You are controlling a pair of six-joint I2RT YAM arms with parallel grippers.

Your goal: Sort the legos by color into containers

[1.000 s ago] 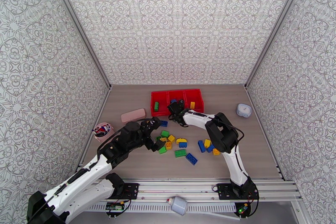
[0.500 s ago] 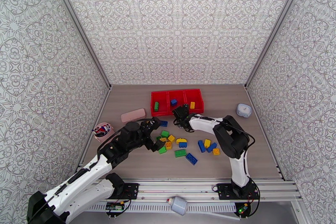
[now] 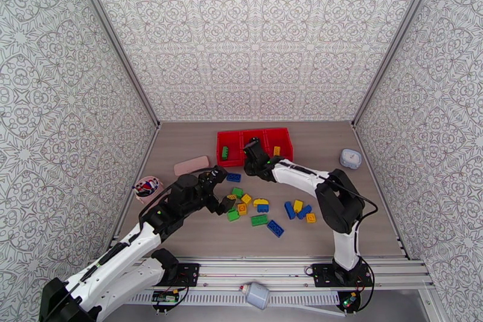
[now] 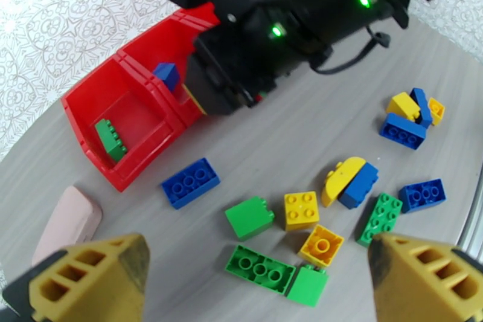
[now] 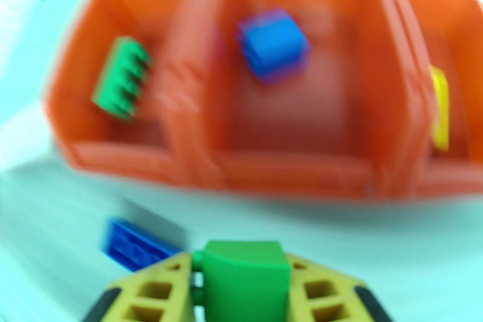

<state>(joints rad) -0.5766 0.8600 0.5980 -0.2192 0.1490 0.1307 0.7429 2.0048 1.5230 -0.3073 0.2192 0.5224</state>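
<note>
The containers [image 3: 232, 164] are three joined red bins at the back of the table. In the right wrist view the left bin [image 5: 78, 106] holds a green lego [image 5: 121, 78], the middle one a blue lego [image 5: 273, 42], and the right one a yellow lego [image 5: 439, 109]. My right gripper [image 5: 243, 296] is shut on a green lego [image 5: 243, 275], just in front of the bins [image 3: 252, 157]. My left gripper [image 4: 253, 284] hangs open above the loose legos [image 3: 259, 205]. A blue brick [image 4: 191, 181] and a green one [image 4: 261, 267] lie below it.
A pink case [image 3: 191, 165] lies left of the bins, and a pink cup of pens [image 3: 147, 188] stands at the left edge. Near the right wall stands a small white box [image 3: 350, 158]. Patterned walls close in three sides.
My right gripper moved slightly up and left at the front of the bins, its elbow shifting right. The left arm edged slightly toward the bins, still open.
</note>
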